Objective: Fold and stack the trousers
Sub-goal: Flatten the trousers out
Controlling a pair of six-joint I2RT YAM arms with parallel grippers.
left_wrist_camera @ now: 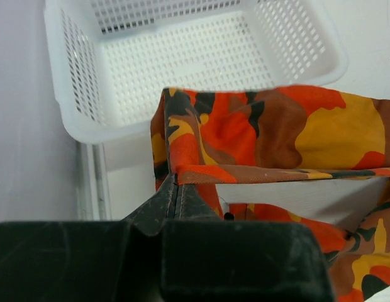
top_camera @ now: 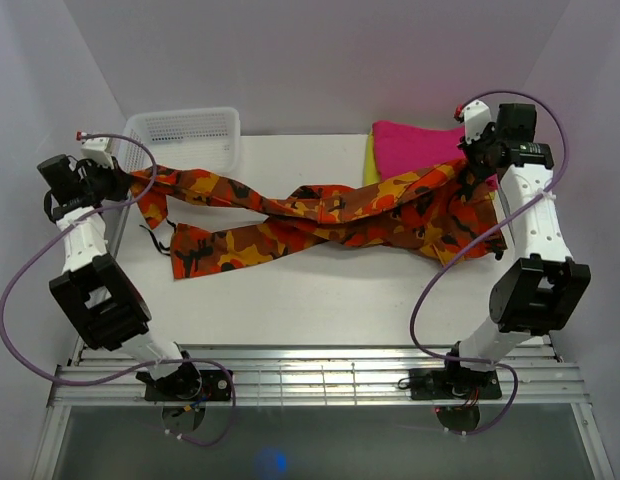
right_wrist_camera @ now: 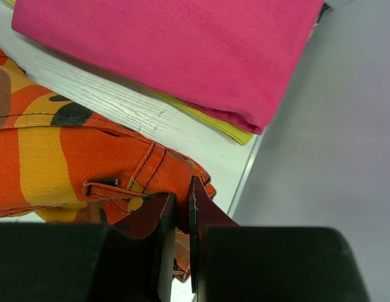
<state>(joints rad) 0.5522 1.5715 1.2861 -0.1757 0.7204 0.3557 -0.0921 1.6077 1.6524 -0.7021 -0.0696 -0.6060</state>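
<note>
1. The trousers (top_camera: pixel 320 215) are stretched across the table (top_camera: pixel 320 300), from just in front of the basket (top_camera: pixel 190 135) to the side farthest from it.
2. The left gripper (left_wrist_camera: pixel 176 189) is clenched on the edge of one trouser leg. It sits just in front of the basket's near rim, toward its left corner. Its jaws are pressed together with cloth pinched at the tips.
3. The held end of that leg is raised off the table. In the left wrist view it hangs folded over itself, with the basket's perforated wall behind it.
4. The second leg lies flat on the table, nearer the arm bases than the basket is, and its cuff end is loose.
5. The two legs cross over each other about midway out from the basket.
6. The right gripper (right_wrist_camera: pixel 181 201) is clamped on the waist end, beside a belt loop and a seam, well apart from the basket.
7. A pink folded cloth (right_wrist_camera: pixel 182 50) rests on a yellow cloth (right_wrist_camera: pixel 211 123), well to the right of the basket along the same far edge. The waist end is just beside them, but I cannot tell whether it touches them.
</note>
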